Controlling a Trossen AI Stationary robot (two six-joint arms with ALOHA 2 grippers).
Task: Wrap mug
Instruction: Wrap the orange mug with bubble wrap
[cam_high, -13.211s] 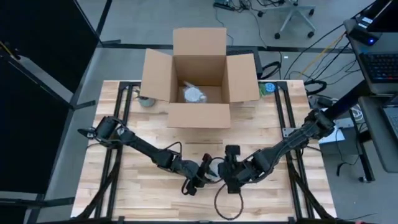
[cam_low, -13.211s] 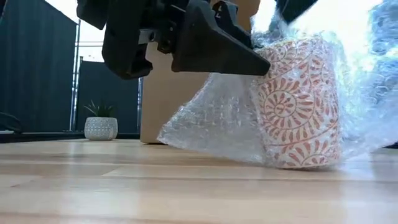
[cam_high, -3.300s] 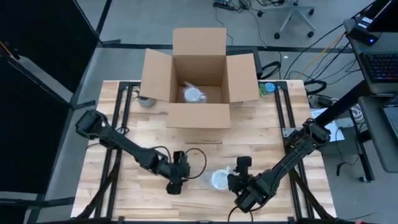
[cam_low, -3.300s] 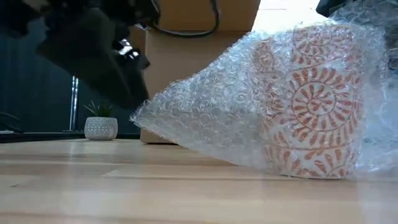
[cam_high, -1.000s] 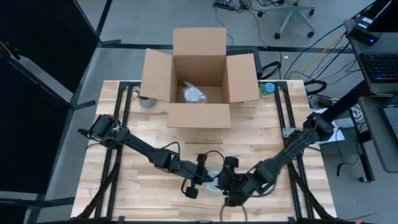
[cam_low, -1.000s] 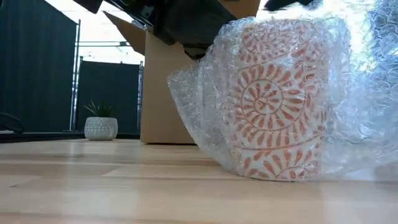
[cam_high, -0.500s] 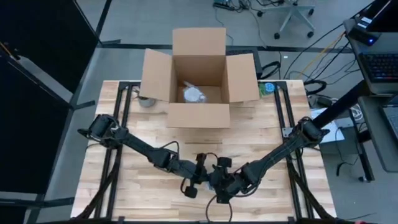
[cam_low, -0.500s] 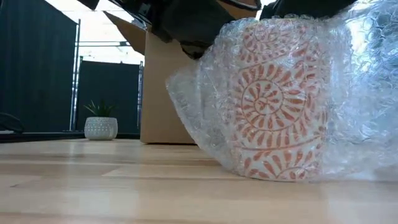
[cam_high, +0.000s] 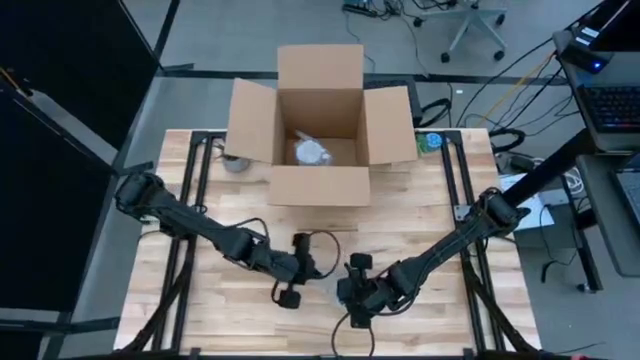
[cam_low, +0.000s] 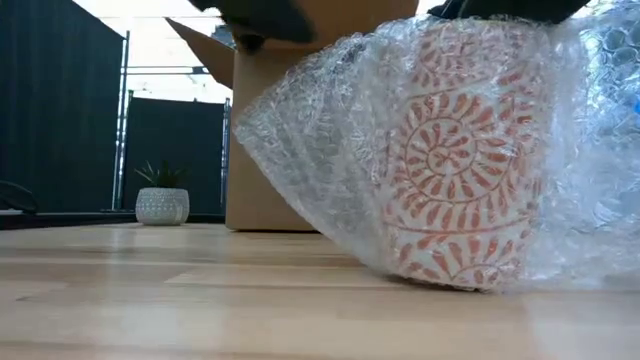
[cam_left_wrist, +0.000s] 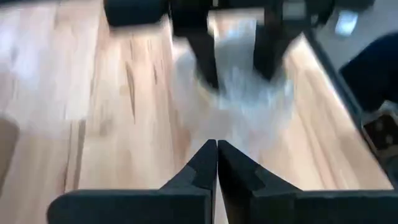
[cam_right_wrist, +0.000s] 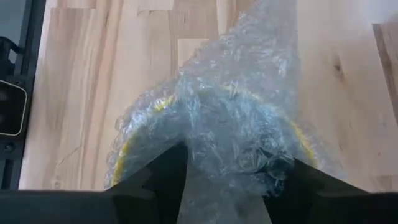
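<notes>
High view shows a pale butcher-block table (cam_high: 230, 310) of jointed wood strips, with an open cardboard box (cam_high: 320, 125) at its far edge, flaps spread, holding a bubble-wrapped bundle (cam_high: 311, 152). Near the front edge stands the mug (cam_low: 465, 165), a cylinder with orange scroll patterns on white, upright under a crinkled sheet of clear bubble wrap (cam_low: 330, 140) that drapes over its mouth and sticks out in the air on the left, clear of the wood. The right gripper (cam_high: 347, 293) sits directly over the mug, fingers spread and pressing the wrap down across the rim. The left gripper (cam_high: 289, 296) hangs just beside the mug, fingers pressed together with nothing between them. A small patterned planter (cam_low: 162, 205) sits far back.
</notes>
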